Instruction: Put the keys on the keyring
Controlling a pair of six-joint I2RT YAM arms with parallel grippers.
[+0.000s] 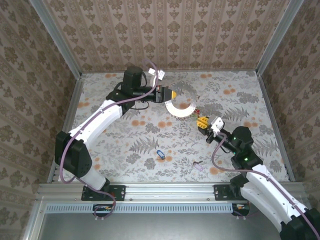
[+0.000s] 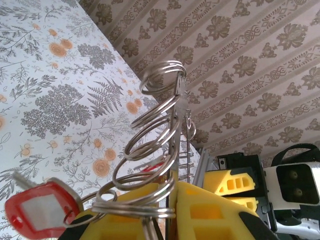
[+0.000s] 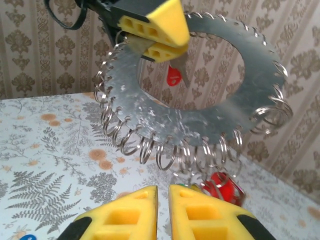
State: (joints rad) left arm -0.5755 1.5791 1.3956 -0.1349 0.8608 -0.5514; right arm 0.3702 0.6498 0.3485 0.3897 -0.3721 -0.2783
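The keyring [image 1: 181,106] is a flat grey metal disc with a big hole and many wire rings round its rim [image 3: 195,107]. My left gripper [image 1: 169,94] holds it in the air at the back middle, yellow fingers [image 3: 156,25] shut on its left edge. A red-tagged key [image 2: 42,210] hangs from one ring, at the disc's lower edge [image 3: 225,187]. My right gripper [image 1: 202,121] sits just below and right of the disc, its fingers [image 3: 162,200] almost together with nothing seen between them. A blue key [image 1: 160,154] and a pale purple key [image 1: 198,165] lie loose on the table.
The fern-and-flower table cover [image 1: 130,145] is walled in by patterned panels [image 1: 170,35] at the back and both sides. A metal rail [image 1: 165,190] runs along the near edge between the arm bases. The right gripper [image 2: 240,192] shows beside the disc in the left wrist view.
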